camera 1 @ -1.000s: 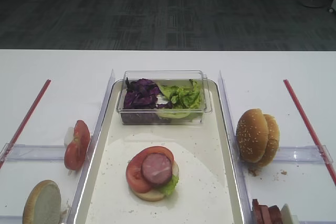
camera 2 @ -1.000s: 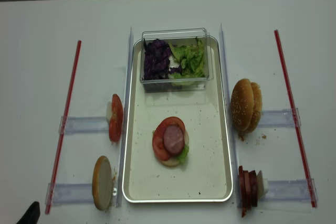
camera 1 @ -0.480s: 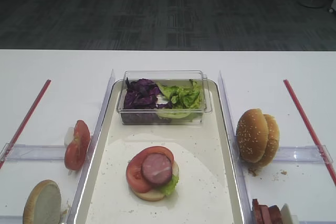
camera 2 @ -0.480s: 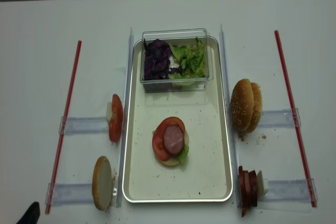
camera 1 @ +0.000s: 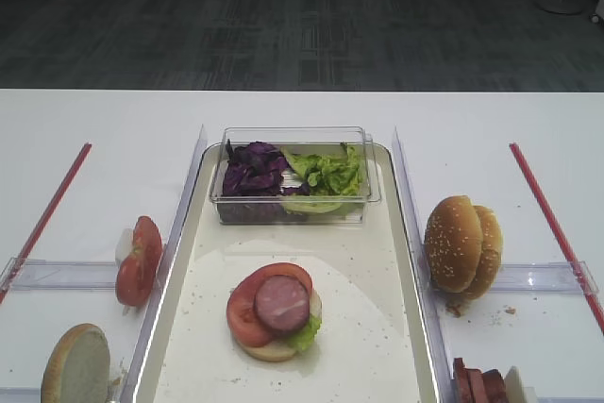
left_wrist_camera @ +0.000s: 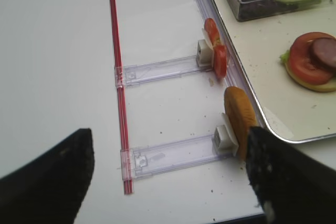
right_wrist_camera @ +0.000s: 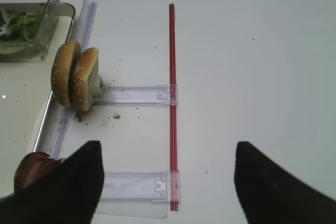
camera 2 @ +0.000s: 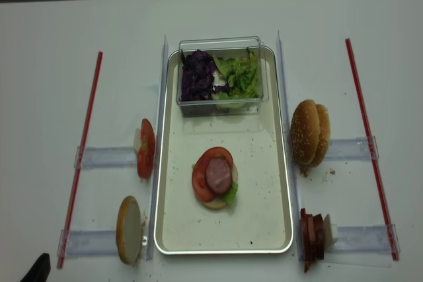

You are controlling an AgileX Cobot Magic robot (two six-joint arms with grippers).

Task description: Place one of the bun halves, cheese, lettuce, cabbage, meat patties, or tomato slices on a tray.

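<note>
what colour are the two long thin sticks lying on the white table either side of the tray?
Red, both thin sticks; clearest in the realsense high view.

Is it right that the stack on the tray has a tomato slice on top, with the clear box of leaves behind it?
Not quite. A meat patty tops the stack, lying on the tomato slice; the exterior high view shows it. The clear box does sit behind on the tray.

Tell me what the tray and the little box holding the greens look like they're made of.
The tray looks like metal with a cream, matte floor; its rim gleams silver. The box is probably clear hard plastic: the lettuce and cabbage show through its walls.
</note>
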